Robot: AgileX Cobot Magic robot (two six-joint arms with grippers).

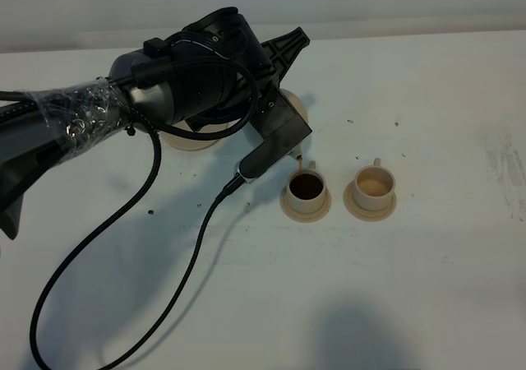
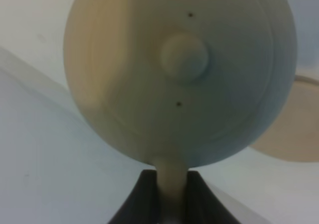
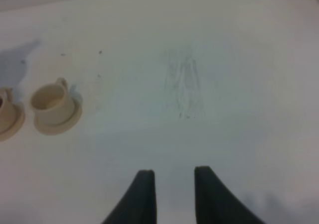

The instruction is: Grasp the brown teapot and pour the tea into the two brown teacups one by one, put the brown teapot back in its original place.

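Surface white and matte, strewn with a few dark specks, with faint grey scuffs toward its right edge. A pale grey wall rises beyond the far edge.

Two cups stand side by side near the middle, each on its own small saucer. The filled cup holds dark tea. The pale cup, nearer the right edge, shows a tan inside, and whether it holds tea cannot be told.

The left arm, partly wrapped in clear film, reaches in from the left edge. A black cable trails from it toward the near edge.

The left pincer is clamped on the handle of the teapot, a dark finger pressed to each side. The teapot is held off the surface just beside the filled cup, its knobbed lid facing the wrist camera. From above, the arm hides most of it. A small brown spot shows just above the filled cup.

The wide saucer lies bare under the arm, toward the far edge.

The right pincer hangs over the right part of the surface, its fingers a little apart, with nothing between them.
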